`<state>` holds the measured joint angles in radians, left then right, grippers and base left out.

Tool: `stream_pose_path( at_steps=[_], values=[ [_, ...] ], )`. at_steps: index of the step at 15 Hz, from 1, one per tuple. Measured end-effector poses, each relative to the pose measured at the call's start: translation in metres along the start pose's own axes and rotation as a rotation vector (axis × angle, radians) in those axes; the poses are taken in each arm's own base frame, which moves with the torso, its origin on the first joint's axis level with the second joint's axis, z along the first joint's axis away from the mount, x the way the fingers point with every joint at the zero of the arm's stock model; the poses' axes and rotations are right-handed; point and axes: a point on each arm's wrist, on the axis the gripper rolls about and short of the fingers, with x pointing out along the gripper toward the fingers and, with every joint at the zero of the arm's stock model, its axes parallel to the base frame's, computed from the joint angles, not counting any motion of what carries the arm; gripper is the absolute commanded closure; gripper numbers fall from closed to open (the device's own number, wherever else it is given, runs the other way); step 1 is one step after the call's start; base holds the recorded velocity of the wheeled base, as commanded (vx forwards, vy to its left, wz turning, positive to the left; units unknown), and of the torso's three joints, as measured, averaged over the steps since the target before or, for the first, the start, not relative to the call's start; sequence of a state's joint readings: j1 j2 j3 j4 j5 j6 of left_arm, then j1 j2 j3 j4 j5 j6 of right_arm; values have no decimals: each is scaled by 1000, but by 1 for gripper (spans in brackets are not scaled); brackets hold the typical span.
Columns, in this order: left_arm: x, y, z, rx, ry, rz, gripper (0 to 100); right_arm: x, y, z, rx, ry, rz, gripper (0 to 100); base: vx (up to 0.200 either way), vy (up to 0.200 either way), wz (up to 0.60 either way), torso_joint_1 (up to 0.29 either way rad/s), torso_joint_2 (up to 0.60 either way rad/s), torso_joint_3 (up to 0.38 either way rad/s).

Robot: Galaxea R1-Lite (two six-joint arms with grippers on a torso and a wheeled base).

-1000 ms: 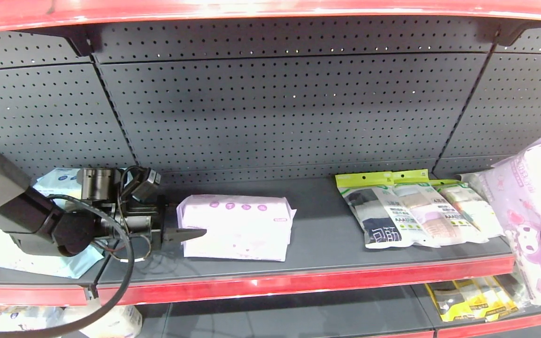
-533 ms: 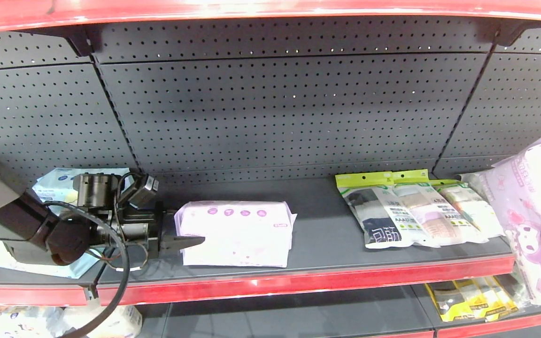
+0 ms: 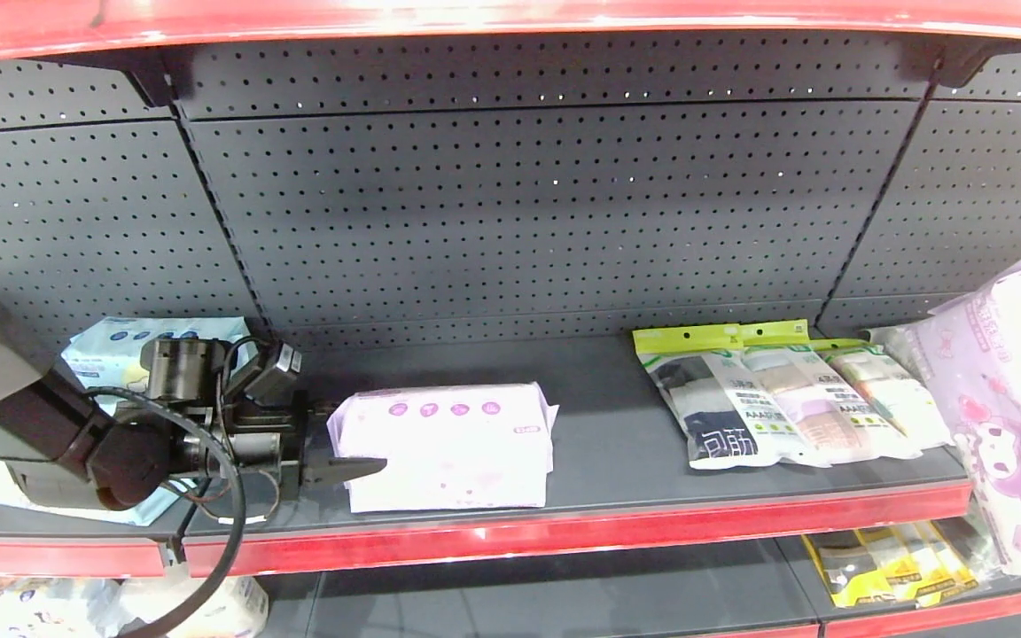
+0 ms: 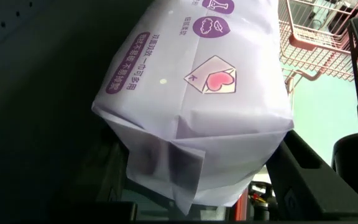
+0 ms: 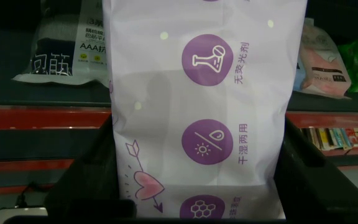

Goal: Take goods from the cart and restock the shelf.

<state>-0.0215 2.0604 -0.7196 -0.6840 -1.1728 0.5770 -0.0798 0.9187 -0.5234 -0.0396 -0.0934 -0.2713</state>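
Shelf [image 3: 601, 454] gap beside purple pack [image 3: 450, 443]

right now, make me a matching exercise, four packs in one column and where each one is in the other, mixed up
1 white-purple pack
2 green-topped packs
3 pale blue pack
4 cartoon-print pack

A in the right claw, at the right edge
B far left end of the shelf
C in the left claw, mid-shelf
D flat on the shelf, right of centre

Pairs: 1-C, 2-D, 3-B, 4-A
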Motion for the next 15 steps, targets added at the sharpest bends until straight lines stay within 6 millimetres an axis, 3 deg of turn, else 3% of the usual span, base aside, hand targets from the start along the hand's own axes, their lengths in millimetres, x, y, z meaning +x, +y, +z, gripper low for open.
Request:
stream_pose_path(
  at_steps=[15],
  values=[
    [2,-5,-10,22,4,14,100,0,0,1,2,-1,-1,100,0,0,0,0,0,0]
  ],
)
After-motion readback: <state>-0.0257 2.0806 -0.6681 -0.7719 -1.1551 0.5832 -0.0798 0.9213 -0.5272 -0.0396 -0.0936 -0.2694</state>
